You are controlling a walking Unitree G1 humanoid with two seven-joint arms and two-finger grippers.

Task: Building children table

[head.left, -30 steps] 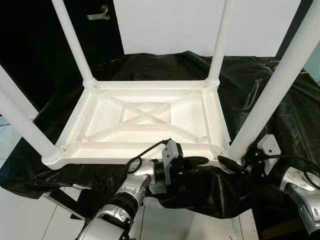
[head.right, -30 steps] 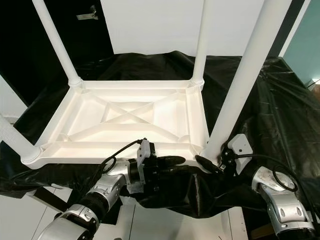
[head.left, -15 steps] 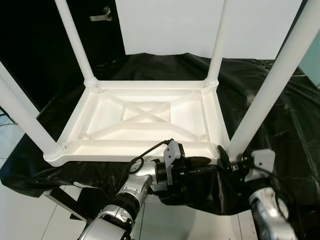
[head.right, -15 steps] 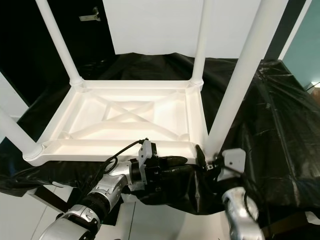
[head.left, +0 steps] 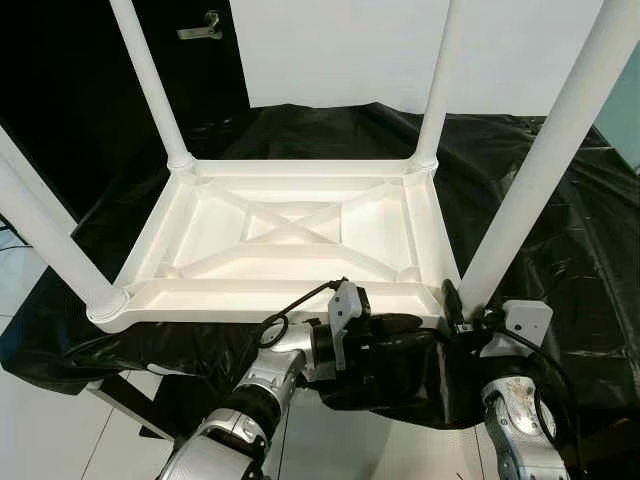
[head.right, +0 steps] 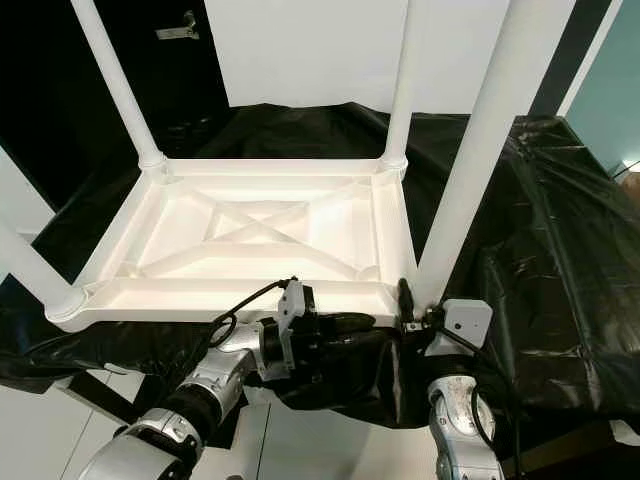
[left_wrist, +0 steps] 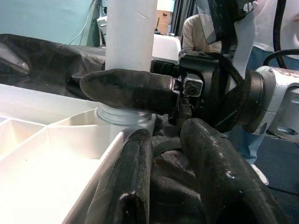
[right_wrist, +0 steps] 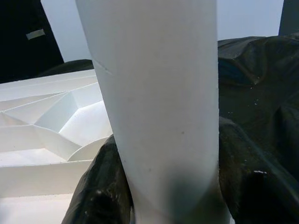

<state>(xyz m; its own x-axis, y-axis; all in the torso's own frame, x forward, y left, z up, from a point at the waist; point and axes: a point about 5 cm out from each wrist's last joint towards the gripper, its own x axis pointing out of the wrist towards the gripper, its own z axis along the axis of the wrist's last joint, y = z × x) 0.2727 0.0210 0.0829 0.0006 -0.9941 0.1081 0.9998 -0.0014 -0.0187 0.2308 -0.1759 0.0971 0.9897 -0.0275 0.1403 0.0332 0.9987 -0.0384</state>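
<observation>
The white children's table (head.left: 270, 297) lies upside down on a black cloth, its ribbed underside facing up. Its legs stand upright at the corners. My right gripper (head.left: 455, 305) is shut on the base of the near right leg (head.left: 540, 170), where the leg meets the corner socket. In the right wrist view the leg (right_wrist: 159, 107) stands between the two black fingers (right_wrist: 98, 196). My left gripper (head.left: 400, 323) lies along the table's near rim, just left of that corner. Its fingers (left_wrist: 131, 177) are a little apart over the cloth. One right finger (left_wrist: 126, 88) wraps the leg ahead of them.
The black cloth (head.left: 560, 200) drapes over the supporting surface and hangs off its near edge. A dark door with a handle (head.left: 198, 27) and a white wall panel (head.left: 340, 50) stand behind. White floor (head.left: 40, 420) lies at lower left. A person (left_wrist: 196, 32) stands in the background.
My right wrist and forearm have swung left from the right side to below the near right leg, turning the gripper around the leg's base. The left gripper has stayed in place.
</observation>
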